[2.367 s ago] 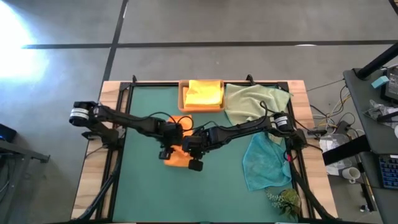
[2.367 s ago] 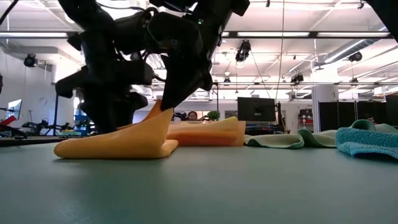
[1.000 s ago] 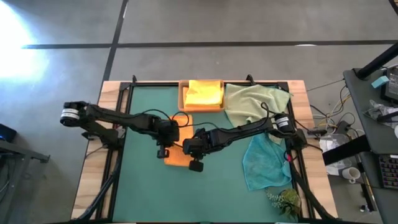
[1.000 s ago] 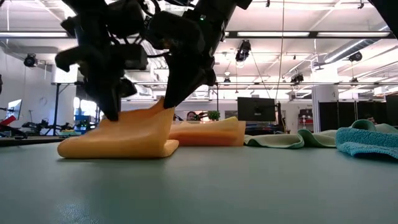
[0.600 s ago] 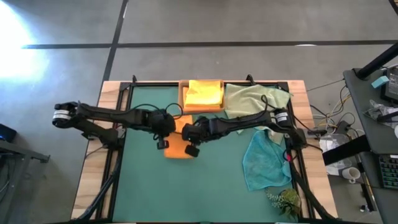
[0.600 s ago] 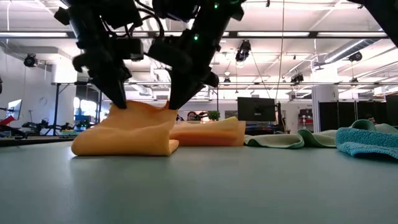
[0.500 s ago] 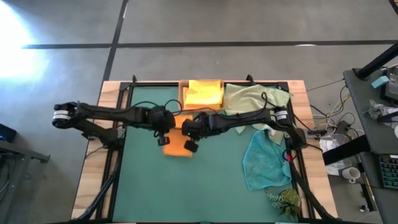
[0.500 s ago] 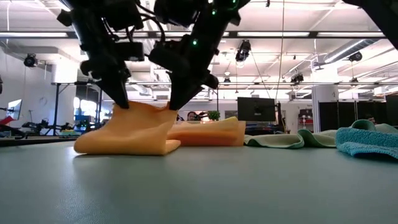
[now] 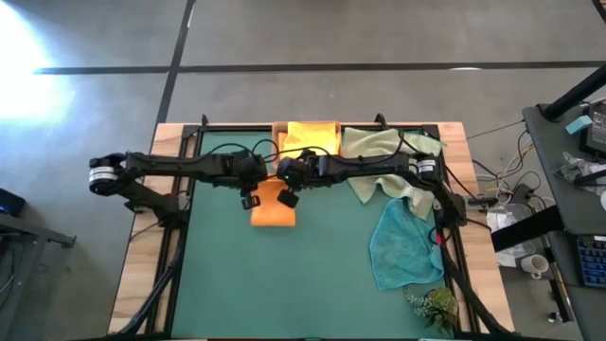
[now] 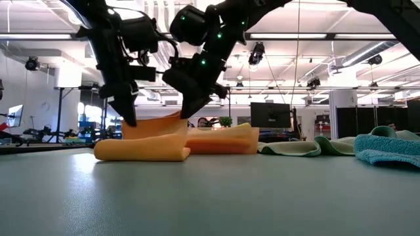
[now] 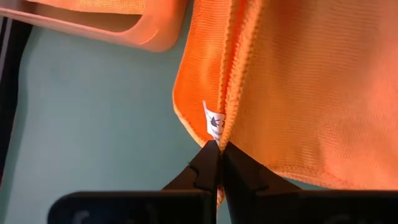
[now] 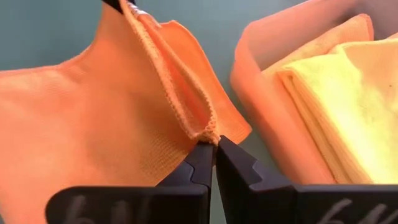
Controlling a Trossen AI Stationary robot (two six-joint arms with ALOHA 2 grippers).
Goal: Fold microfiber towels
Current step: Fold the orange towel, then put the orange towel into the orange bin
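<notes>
Near the upper middle of the overhead frame, a folded orange microfiber towel lies on the flat dark green table mat, its far edge lifted by both arms. The left gripper has its fingers pressed fully together on one corner of the towel, beside a small white label; the right gripper is likewise clamped tight on the neighbouring corner, where the stitched hems meet. The cloth looks light, soft and limp: it sags and bends wherever it is not held, so it seems best gripped at the hemmed corners, both at once, to keep the edge straight. Its fuzzy pile probably clings to the mat and should not slip much. Just beyond the held edge, at the top centre of the frame, sits a small orange plastic bin holding a folded yellow microfiber towel; its rim is the nearest obstacle. A crumpled pale green microfiber towel lies in the upper right, partly under the right arm, and a loose teal microfiber towel lies at the lower right, well apart.
</notes>
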